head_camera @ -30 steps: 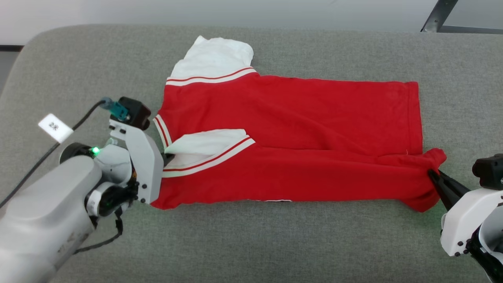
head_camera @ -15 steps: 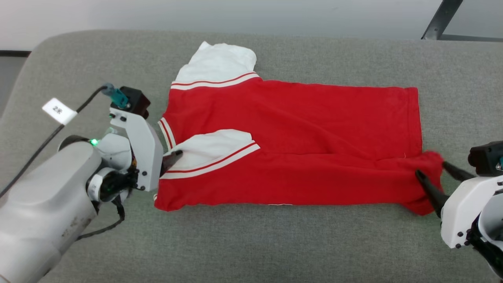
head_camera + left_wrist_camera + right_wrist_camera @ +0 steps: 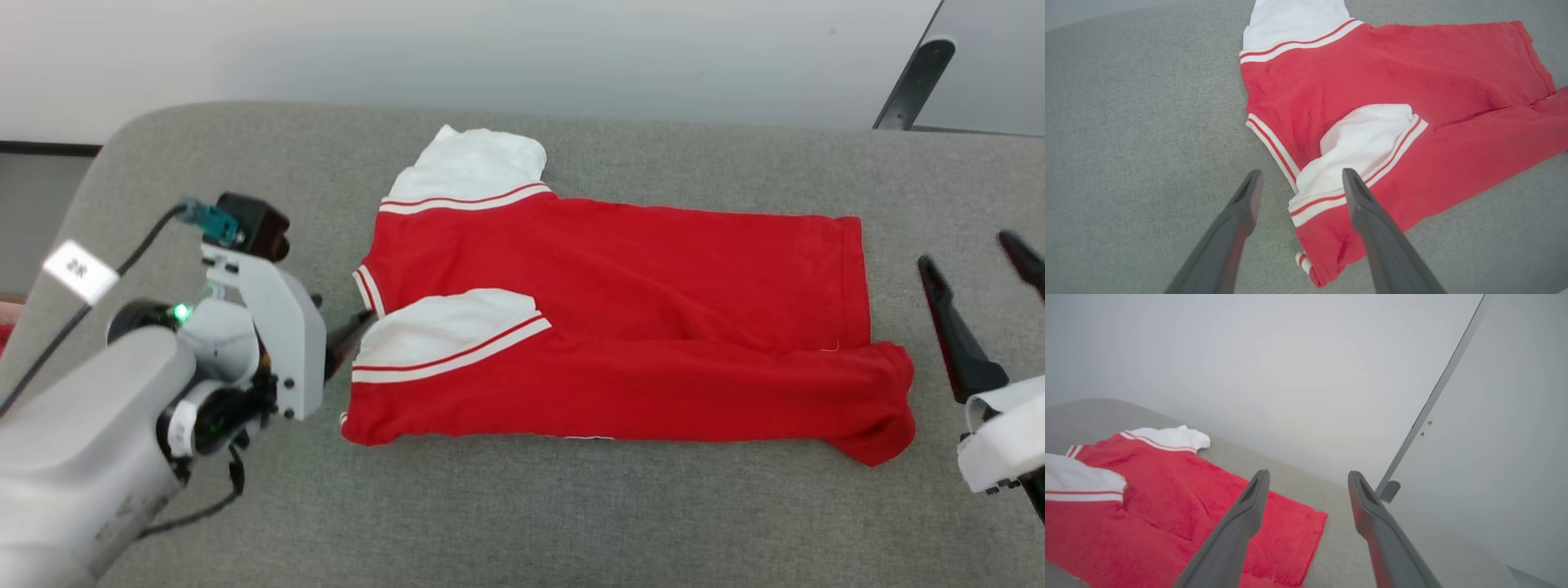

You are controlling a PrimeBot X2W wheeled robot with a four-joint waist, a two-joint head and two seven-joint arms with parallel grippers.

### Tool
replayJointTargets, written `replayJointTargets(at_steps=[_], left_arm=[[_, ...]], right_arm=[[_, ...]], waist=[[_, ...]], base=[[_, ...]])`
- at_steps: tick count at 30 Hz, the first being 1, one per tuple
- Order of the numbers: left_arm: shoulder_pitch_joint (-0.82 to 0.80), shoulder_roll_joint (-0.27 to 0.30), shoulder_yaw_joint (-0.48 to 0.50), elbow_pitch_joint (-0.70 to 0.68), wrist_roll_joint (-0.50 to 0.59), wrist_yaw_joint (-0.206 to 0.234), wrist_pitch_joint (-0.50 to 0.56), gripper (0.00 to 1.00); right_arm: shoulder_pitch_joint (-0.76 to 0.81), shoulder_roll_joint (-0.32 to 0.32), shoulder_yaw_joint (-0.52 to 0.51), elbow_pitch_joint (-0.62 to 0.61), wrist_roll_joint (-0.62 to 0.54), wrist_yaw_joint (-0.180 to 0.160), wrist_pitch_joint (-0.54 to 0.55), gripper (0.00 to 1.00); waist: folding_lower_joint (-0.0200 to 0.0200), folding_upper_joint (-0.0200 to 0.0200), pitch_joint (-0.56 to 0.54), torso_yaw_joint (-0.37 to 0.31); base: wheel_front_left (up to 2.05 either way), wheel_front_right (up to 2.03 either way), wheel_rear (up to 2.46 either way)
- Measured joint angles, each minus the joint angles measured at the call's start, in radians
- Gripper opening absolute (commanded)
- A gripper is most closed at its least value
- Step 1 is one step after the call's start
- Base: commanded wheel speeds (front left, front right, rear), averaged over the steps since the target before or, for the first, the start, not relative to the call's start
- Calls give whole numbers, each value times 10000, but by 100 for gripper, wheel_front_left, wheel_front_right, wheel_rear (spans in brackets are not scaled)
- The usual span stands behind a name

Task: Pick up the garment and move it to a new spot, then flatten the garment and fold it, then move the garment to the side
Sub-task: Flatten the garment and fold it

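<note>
The garment is a red jersey with white, stripe-trimmed sleeves, lying folded lengthwise on the grey padded surface, collar end to the left. One white sleeve lies folded over the red body. My left gripper is open at the collar end; in the left wrist view its fingertips straddle the sleeve's striped cuff without pinching it. My right gripper is open and raised, just right of the hem, apart from the cloth. The right wrist view has the garment at its lower left.
A pale wall runs behind the surface, with a dark slanted metal post at the upper right. The surface's rounded corner is at the far left. A cable with a white tag hangs off my left wrist.
Both grippers opened and let go of the garment. The right one lifted up and away from the hem corner, which stayed bunched up. The left backed off slightly. The head camera tilted up.
</note>
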State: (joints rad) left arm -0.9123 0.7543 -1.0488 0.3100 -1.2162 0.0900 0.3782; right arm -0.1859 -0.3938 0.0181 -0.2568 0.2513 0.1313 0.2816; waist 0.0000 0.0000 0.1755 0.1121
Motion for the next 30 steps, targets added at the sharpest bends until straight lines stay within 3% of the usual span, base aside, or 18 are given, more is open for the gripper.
replayJointTargets(at_steps=[4, 8, 13, 20, 30], left_arm=[[503, 278, 67, -548, -359, 368, 113, 100], [760, 656, 88, -874, -802, 688, 640, 100], [777, 926, 125, -1022, -1323, 922, 1501, 100], [671, 1064, -56, -648, -1770, 1127, 2821, 100], [621, 903, -94, 159, -2305, 1302, 3664, 100]], right_arm=[[280, 334, -190, -405, -867, 0, -1601, 100], [520, 968, -593, -828, -1365, 0, -2502, 100], [591, 1592, -957, -1394, -1547, 0, -2667, 100], [672, 1916, -1210, -1983, -1526, 0, -2531, 100], [672, 2324, -1436, -2121, -1290, 0, -2443, 100]], waist=[[0, 0, -153, -4], [0, 0, -181, -155], [0, 0, -105, -492], [0, 0, 264, -1064], [0, 0, 976, -1705]], base=[[0, 0, 0], [0, 0, 0], [0, 0, 0], [0, 0, 0], [0, 0, 0]])
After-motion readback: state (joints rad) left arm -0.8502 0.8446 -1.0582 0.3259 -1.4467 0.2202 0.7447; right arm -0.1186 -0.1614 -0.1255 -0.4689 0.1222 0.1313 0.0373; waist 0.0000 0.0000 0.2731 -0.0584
